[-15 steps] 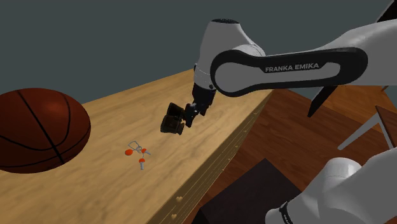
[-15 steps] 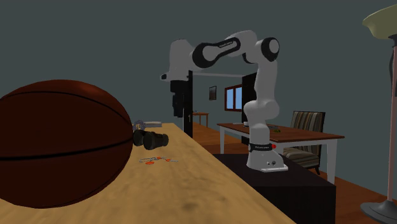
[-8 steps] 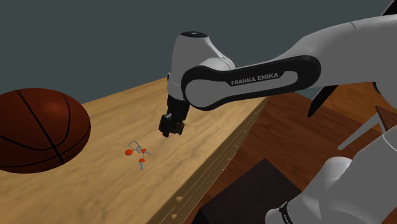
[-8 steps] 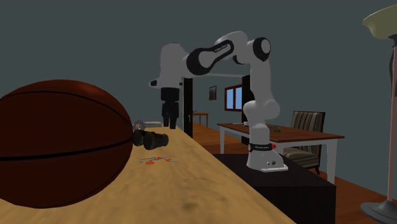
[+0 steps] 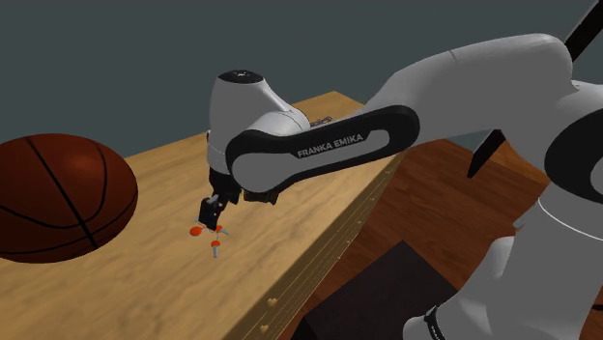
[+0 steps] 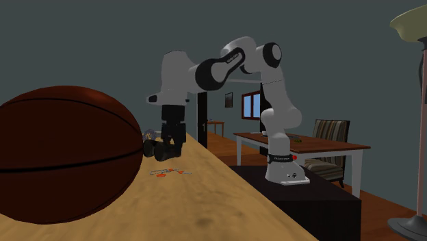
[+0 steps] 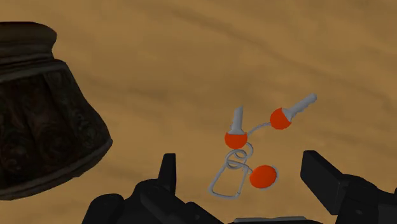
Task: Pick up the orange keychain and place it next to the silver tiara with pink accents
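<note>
I have swung the gripper (image 5: pixel 211 211) down: spread wide and empty, it hovers over the orange keychain (image 7: pixel 235 139), three orange bobs on a grey wire ring.

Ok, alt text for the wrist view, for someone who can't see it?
The orange keychain lies on the wooden table, in the gap between the open tool's two black fingers, which do not touch it. A dark ornate object stands on the table beside it.

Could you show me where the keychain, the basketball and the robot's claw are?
keychain (image 7: pixel 235 139), wrist view, on its middle orange bead.
basketball (image 5: pixel 58 198), shoulder view, on the middle of its brown side.
gripper (image 5: pixel 212 218), shoulder view, midway between its open fingertips.
</note>
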{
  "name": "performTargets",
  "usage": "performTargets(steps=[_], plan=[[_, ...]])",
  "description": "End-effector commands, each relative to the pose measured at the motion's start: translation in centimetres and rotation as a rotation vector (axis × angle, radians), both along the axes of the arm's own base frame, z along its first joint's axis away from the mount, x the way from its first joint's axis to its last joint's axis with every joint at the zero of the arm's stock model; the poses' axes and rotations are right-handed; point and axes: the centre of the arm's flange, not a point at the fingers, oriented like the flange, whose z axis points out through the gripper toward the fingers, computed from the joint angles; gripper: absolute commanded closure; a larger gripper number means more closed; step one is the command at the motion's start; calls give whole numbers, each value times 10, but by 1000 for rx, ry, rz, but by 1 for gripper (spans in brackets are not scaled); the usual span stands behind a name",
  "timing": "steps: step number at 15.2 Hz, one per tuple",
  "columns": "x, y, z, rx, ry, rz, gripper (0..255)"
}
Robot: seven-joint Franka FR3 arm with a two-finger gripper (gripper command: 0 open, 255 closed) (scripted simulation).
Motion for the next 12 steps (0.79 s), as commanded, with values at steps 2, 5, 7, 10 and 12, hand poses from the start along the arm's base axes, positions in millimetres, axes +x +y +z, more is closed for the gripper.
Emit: performTargets(steps=[2,5,7,10,12], plan=[[1,13,-15,4,-1,18,0],[1,14,-31,4,-1,18,0],[1,15,-42,4,-1,18,0],[2,15,-45,4,-1,18,0],[2,15,-45,4,-1,18,0]])
